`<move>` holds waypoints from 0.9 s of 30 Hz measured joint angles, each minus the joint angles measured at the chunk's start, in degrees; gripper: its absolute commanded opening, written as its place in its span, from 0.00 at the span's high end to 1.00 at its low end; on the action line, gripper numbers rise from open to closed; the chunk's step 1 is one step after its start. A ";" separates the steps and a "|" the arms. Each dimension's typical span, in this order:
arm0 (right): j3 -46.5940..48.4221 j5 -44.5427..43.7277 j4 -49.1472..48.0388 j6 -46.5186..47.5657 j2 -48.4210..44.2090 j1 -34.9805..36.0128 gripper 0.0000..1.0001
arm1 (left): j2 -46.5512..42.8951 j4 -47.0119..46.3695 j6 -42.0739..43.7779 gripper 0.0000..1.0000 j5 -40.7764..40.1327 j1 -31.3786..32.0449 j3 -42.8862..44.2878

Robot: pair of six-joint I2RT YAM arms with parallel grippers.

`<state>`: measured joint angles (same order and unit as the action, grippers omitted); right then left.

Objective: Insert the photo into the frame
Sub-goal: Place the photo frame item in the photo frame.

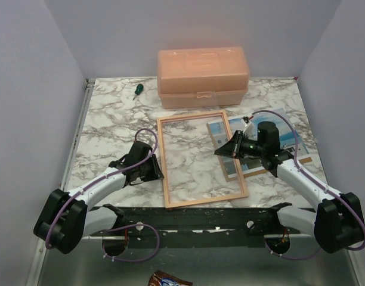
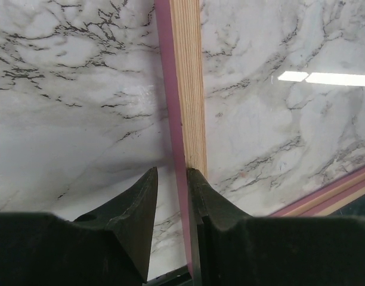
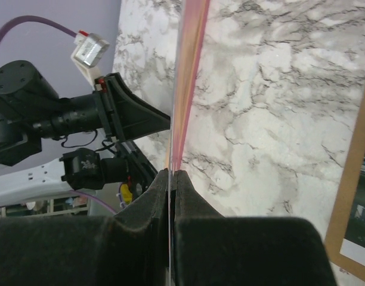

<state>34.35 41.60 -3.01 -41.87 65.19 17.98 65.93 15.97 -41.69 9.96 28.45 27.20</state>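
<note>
**Left gripper (image 2: pixel 172 173) astride the frame (image 2: pixel 188 89), photo not yet in**

Seen from the left wrist, the dark fingers stand part-way apart, one on each side of the frame's left rail near its near-left corner. A sliver of marble shows beside the pink face, so I cannot tell whether they pinch the rail or only brace it. The frame lies back-up in the middle of the table (image 1: pixel 111 119).

Seen from the right wrist, the right gripper (image 3: pixel 172 174) is clenched. A hair-thin, pink-tinted edge runs out of the seam, and it is that of a clear sheet.

The photo (image 1: pixel 290 132) lies toward the table's right edge, partly under the right arm. With a brown board (image 1: pixel 225 161) it overlaps the frame's right rail.

I judge this the preparing step: the frame is steadied and the opening is bare. The next move calls for lowering the clear sheet in the right gripper into the opening.

Only the overhead view shows the whole layout. Only the wrist views show how the fingers stand. The right wrist view alone shows that thin edge.
</note>
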 measured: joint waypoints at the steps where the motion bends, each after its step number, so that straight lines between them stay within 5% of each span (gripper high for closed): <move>1: 0.00 -0.50 0.63 0.63 0.04 -0.02 0.99 | 0.00 0.02 0.13 0.73 -0.02 -0.07 0.04; 17: -1.11 -5.46 5.01 6.56 5.40 0.00 0.99 | 0.28 -0.02 0.33 0.73 0.07 -0.26 0.22; 27: -1.09 -5.99 5.88 8.63 9.90 0.09 0.59 | 0.68 -0.11 0.35 0.74 0.22 -0.26 0.46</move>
<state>33.26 35.62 2.87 -33.23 75.09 18.06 66.61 15.86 -41.34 10.17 28.18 27.66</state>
